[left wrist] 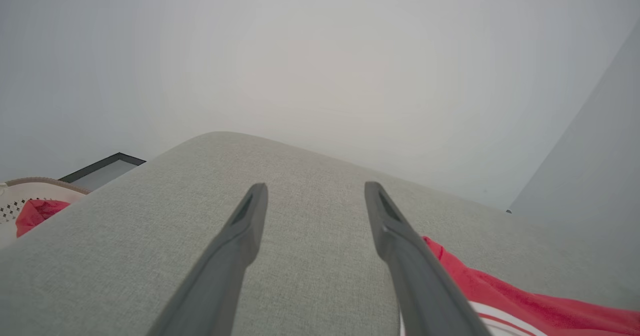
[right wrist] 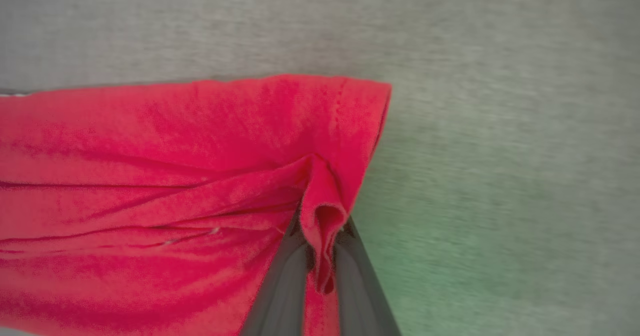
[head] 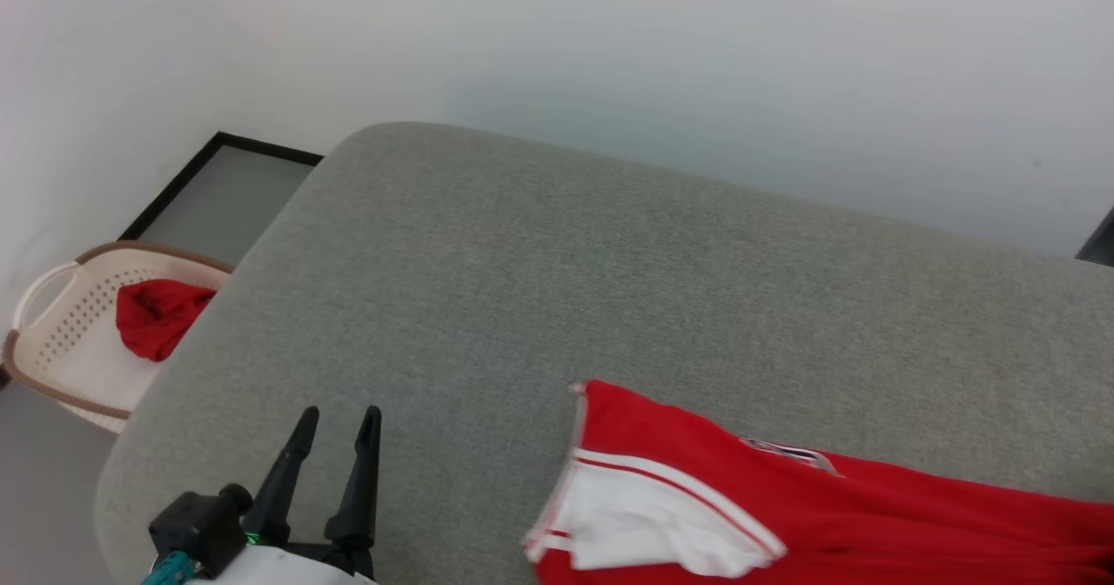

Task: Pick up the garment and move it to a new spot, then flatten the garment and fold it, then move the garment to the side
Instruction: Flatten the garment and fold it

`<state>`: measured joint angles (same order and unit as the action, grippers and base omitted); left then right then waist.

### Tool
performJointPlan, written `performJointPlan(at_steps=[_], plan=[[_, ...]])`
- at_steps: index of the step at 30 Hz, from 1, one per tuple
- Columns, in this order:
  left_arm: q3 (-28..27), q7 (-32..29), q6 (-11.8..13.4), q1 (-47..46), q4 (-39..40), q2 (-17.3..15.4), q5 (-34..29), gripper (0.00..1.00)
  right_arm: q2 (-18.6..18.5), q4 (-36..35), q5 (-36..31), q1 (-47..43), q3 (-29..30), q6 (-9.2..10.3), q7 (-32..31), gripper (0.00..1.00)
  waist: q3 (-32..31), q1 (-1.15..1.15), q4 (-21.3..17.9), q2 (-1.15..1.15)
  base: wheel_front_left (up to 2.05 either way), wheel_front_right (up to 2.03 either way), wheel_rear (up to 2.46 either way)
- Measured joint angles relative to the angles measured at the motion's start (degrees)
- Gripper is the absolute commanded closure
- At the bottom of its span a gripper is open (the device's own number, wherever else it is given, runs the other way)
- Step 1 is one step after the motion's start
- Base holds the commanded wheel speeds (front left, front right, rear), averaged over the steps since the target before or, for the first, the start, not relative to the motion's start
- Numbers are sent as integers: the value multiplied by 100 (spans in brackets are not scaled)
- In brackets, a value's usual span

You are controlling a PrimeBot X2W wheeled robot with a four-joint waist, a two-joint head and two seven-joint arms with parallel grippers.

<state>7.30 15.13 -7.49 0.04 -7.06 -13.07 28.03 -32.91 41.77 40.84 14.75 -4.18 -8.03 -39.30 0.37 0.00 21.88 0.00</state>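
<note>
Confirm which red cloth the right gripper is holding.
The jersey with the white sleeve, lying on the grey cushion: the right gripper is shut on a fold of it. The plain red cloth sits apart in the basket, untouched.

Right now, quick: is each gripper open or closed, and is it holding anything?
Left gripper: open, holding nothing.
Right gripper: closed on a pinched fold of the garment.

High head, low wrists, shared grey cushion (head: pixel 487 245)
</note>
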Motion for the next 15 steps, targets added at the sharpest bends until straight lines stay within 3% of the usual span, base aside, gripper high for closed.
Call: performJointPlan(at_steps=[9,15], plan=[[-27,0,-1,18,-63,-1,14,0,-736,349,-216,218,126,48,69,100,-26,0,-250,0,0,0,0],[-79,-1,-1,139,-119,-26,49,0,-688,3,107,314,180,51,-180,100,-124,0,-463,0,0,0,0]])
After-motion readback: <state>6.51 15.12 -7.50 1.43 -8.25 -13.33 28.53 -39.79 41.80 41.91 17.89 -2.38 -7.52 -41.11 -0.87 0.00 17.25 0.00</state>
